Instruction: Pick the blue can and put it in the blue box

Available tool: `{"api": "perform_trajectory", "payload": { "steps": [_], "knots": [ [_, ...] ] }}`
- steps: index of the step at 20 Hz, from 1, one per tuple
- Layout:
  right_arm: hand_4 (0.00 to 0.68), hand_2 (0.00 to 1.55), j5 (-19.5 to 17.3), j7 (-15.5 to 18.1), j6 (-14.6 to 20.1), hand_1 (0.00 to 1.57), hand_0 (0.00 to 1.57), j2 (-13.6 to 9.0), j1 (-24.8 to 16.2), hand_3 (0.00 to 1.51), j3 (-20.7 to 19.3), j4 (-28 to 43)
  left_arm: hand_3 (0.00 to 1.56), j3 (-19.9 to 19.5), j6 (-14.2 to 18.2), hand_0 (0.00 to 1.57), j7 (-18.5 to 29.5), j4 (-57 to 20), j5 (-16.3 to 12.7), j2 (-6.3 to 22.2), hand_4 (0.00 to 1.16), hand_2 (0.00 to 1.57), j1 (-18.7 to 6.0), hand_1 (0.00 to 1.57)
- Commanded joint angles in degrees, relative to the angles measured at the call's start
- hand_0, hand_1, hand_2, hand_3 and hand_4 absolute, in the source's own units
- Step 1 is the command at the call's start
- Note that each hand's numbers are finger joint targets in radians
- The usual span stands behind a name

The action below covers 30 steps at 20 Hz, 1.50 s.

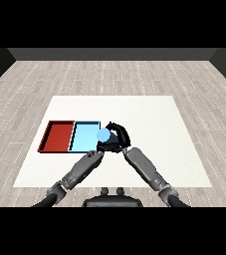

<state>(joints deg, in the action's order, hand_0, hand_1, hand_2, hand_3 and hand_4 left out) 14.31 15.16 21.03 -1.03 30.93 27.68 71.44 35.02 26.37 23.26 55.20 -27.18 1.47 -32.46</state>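
We hold the blue can (103,135) in our right hand (115,138), fingers curled around it, right at the near right edge of the light blue tray (84,135). The red tray (57,135) lies just left of that. Our left hand (98,151) sits low beside the can, and we cannot tell how its fingers stand. To do this well, we should carry the can leftward over the blue tray's middle, keep it upright, lower it, and only then let go.
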Motion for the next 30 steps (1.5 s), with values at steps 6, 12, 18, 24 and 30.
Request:
{"api": "perform_trajectory", "payload": {
  "steps": [6, 12, 18, 24, 30],
  "knots": [
    [0.529, 1.46, 2.0, 1.7, -3.3, 1.43, 1.43, 1.0, -1.4, 1.38, -0.7, -0.9, 1.47, 1.8, 9.6, 1.57, -3.4, -2.2, -2.5, -1.4, 1.13, 1.57, -3.3, 1.57],
    [0.531, 1.46, 1.2, 2.5, -3.4, 1.42, 1.42, 1.0, -0.9, 1.37, -1.8, -1.9, 1.46, 2.8, 11.6, 1.57, -3.6, -1.6, -0.9, -1.4, 1.14, 1.55, -2.7, 1.57],
    [0.11, 0.72, -2.2, -0.4, -2.2, 0.72, 0.72, 0.0, -3.1, 0.25, -1.5, 0.5, 1.47, -0.1, 11.0, 1.57, -3.4, -0.5, 2.6, -1.4, 1.14, 1.56, -1.8, 1.57],
    [0.0, 0.0, -5.1, -3.1, -1.1, 0.0, 0.0, 1.0, -1.7, 0.0, -2.9, 1.1, 1.47, -1.7, 9.9, 1.57, -3.9, -0.8, 2.4, -1.4, 1.14, 1.56, -2.3, 1.57],
    [0.0, 0.0, -5.5, -0.3, -2.4, 0.0, 0.0, 1.0, -2.2, 0.0, -4.3, -0.3, 1.48, 0.6, 11.7, 1.57, -2.0, 0.9, 2.7, -1.4, 1.14, 1.57, 1.3, 1.57]
  ]
}}
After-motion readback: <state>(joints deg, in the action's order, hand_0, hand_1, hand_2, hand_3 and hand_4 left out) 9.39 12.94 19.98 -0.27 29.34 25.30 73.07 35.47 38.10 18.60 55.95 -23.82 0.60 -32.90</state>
